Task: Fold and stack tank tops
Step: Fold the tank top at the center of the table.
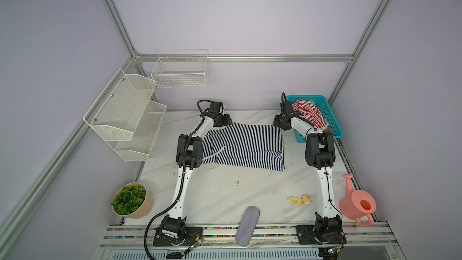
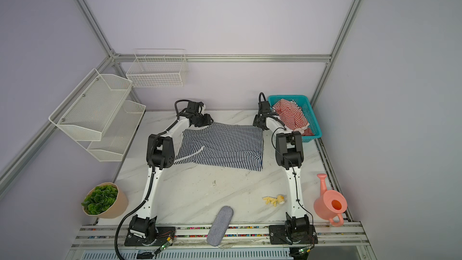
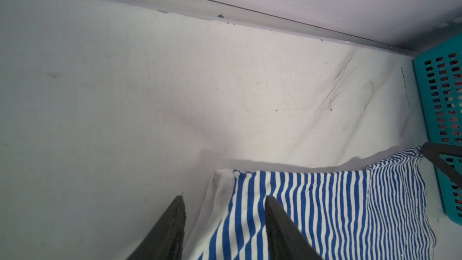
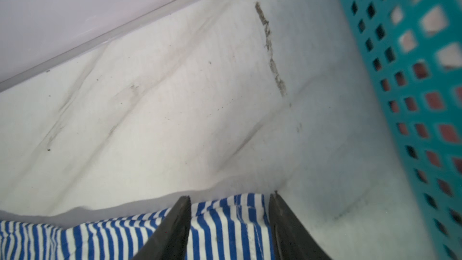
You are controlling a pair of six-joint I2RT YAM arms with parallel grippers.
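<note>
left gripper [image 3: 224,197] and right gripper [image 4: 230,196], jaws apart, straddle far corners of navy-and-white striped tank top [image 1: 246,143] spread on white marbled table [image 1: 225,191]; red-and-white striped tank top [image 1: 310,113] heaped in teal plastic basket [image 1: 333,123].

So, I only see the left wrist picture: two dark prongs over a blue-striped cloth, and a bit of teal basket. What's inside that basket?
Observer: A red-and-white striped tank top lies heaped in the teal basket, plain in both top views.
Operator: And where's the other arm?
Observer: The right gripper straddles a far corner of the navy-and-white tank top, beside the basket, jaws apart.
Operator: Is the whole garment flat?
Observer: Mostly. In a top view it lies spread on the marble table, with one layer overlapping along its near side.
</note>
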